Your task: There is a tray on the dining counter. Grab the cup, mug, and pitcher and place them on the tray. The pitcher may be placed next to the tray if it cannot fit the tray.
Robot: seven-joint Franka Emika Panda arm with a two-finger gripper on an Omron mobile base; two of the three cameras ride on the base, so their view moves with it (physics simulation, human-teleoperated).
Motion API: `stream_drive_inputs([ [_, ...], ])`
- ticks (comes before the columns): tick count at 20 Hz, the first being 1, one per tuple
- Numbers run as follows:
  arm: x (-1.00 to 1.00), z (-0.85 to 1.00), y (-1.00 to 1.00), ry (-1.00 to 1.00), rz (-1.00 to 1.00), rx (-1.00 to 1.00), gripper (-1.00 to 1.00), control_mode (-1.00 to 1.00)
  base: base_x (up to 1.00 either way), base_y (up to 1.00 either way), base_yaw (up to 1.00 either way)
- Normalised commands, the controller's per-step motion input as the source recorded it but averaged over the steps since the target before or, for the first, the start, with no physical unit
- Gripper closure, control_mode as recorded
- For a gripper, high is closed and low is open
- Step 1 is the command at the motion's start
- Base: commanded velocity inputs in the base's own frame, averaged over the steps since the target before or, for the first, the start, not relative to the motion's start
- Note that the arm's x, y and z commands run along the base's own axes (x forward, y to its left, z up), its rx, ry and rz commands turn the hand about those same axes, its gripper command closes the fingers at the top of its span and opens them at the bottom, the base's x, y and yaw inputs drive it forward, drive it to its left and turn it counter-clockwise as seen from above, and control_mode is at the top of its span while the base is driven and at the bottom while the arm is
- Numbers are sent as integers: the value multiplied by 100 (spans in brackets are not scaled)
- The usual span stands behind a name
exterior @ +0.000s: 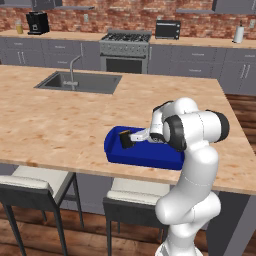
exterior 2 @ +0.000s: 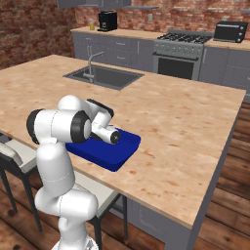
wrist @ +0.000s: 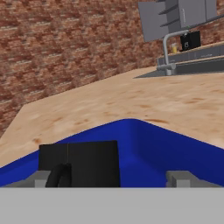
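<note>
**Arm bent low over the tray, mug inside it**

The white arm rises from the floor beside the stools, folds at its elbow and reaches down and sideways over the near edge of the dining counter (exterior: 60, 120). Its wrist lies almost level, so the gripper (wrist: 111, 177) points along the blue tray (exterior: 150, 155) just above the tray floor. The jaws stand wide apart. The black mug (exterior: 126, 139) sits tilted in the tray's left end, between the fingertips (wrist: 181, 178) but closer to one; whether it touches that tip cannot be told.
</note>
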Motion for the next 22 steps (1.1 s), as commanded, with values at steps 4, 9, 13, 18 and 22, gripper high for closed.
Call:
stream_drive_inputs([
  [4,-9,-3,0,6,0,0,-100,-100,0,0,0],
  [9,-8,-19,13,3,7,0,-100,-100,0,0,0],
  [13,0,-13,24,0,9,0,-100,-100,0,0,0],
  [18,-17,-5,14,0,6,0,-100,-100,0,0,0],
  [22,-56,0,0,-4,1,0,-100,-100,0,0,0],
])
